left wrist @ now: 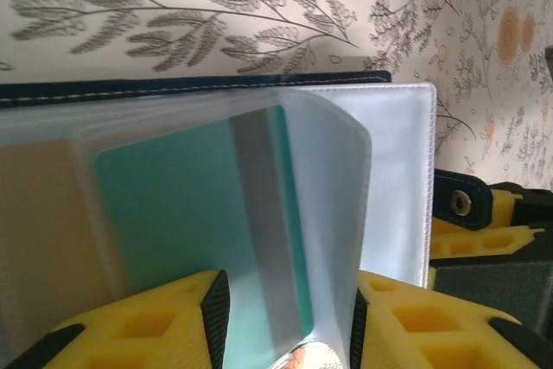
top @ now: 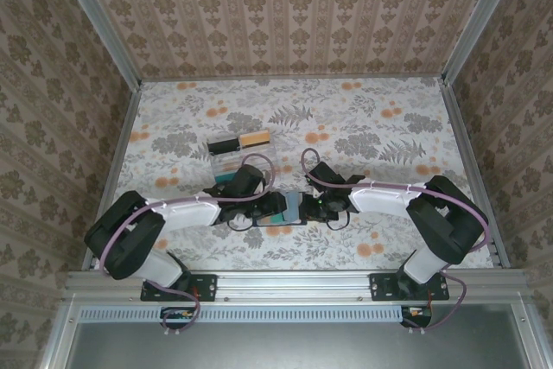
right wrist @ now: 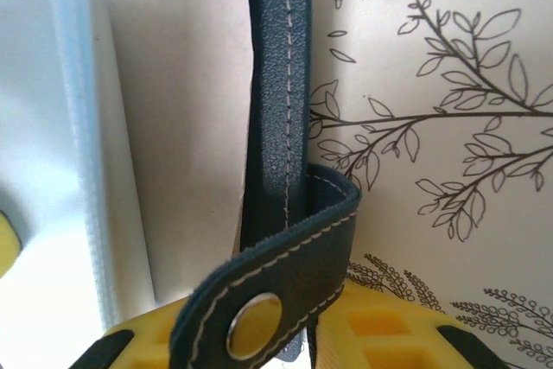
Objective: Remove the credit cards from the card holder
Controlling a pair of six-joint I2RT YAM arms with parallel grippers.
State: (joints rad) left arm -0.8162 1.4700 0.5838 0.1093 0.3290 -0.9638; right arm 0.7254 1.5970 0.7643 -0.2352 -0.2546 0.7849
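The dark navy card holder [top: 291, 208] lies open between both grippers near the table's front. My left gripper [left wrist: 287, 327] is part open over a looped translucent plastic sleeve [left wrist: 333, 213] of the holder. A teal card [left wrist: 173, 213] with a grey stripe sits inside that sleeve. My right gripper [right wrist: 285, 347] is part open at the holder's navy cover [right wrist: 278, 84], and the snap strap [right wrist: 276, 283] curls over the jaws. White sleeves [right wrist: 52, 170] stand to the left of the cover. A black credit card [top: 226, 143] and a tan-orange one [top: 256, 138] rest at the clear tray.
The clear plastic tray [top: 259, 160] stands just behind the left gripper [top: 273, 206] and also holds something teal [top: 226, 162]. The right gripper [top: 314, 206] faces it across the holder. Metal rails and patterned walls enclose the floral table [top: 389, 127].
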